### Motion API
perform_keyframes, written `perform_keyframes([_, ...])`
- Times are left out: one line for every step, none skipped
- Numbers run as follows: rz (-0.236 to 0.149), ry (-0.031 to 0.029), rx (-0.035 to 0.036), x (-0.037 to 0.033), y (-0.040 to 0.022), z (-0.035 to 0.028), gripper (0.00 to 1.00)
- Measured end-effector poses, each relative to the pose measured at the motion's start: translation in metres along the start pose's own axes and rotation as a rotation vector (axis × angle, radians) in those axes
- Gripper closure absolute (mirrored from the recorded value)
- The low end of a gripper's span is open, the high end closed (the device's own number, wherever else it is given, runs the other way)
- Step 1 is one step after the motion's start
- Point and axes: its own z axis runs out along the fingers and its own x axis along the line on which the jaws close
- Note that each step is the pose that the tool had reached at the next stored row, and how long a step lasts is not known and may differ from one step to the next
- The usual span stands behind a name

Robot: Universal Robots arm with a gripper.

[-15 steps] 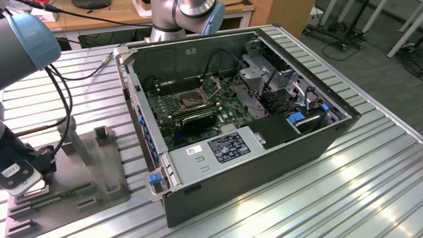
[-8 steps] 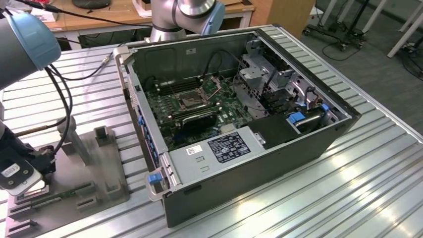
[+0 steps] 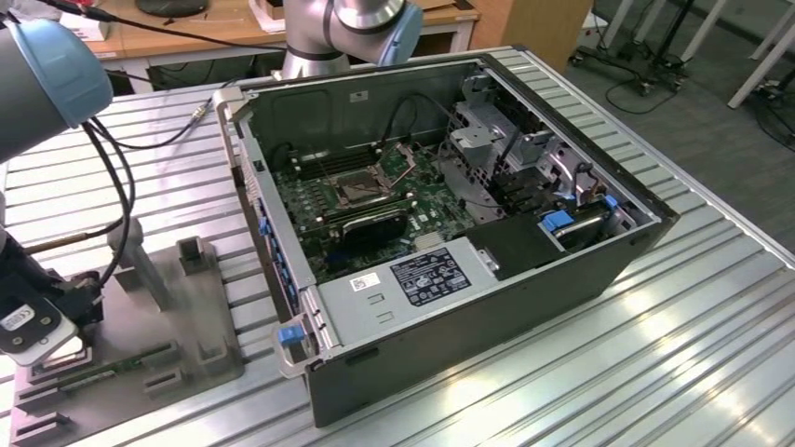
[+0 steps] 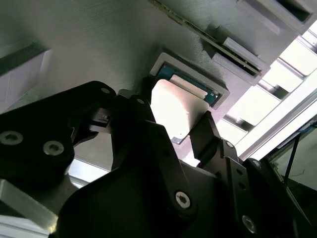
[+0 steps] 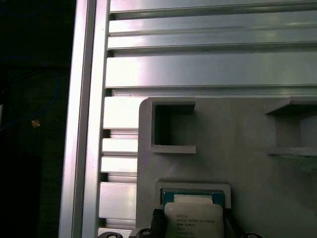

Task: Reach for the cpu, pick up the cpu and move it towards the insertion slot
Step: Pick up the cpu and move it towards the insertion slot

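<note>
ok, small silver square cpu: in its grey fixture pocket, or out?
In, as far as shows: the cpu lies within the grey pocket frame in both wrist views. Lifted or not: cannot tell.

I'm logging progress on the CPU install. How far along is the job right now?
Done: the reach looks finished, with the gripper down at the cpu. In hand: the cpu sits in its recess in the grey fixture, not yet lifted; whether it is gripped is unclear. Left: the lift and the carry, since the insertion slot lies well apart, inside the computer case.
</note>
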Motion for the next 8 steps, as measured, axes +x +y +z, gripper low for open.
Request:
perform_keyframes([0.0, 0.0001, 0.0001, 0.0, 0.0001, -0.0016, 0.46])
perform_keyframes([0.0, 0.0001, 0.0001, 0.0, 0.0002, -0.0032, 0.46])
perform_keyframes([0.0, 0.0001, 0.0001, 0.0, 0.0004, -0.0048, 0.46])
perform_keyframes([0.0, 0.0, 0.0, 0.0, 0.0005, -0.0066, 0.46])
perform_keyframes([0.0, 0.0, 0.0, 0.0, 0.0007, -0.0085, 0.46])
perform_keyframes([0.0, 0.0, 0.0001, 0.0, 0.0008, -0.0105, 0.46])
perform_keyframes([0.0, 0.0, 0.0, 0.0001, 0.0009, -0.0118, 0.46])
perform_keyframes([0.0, -0.0001, 0.0, 0.0, 0.0009, -0.0121, 0.46])
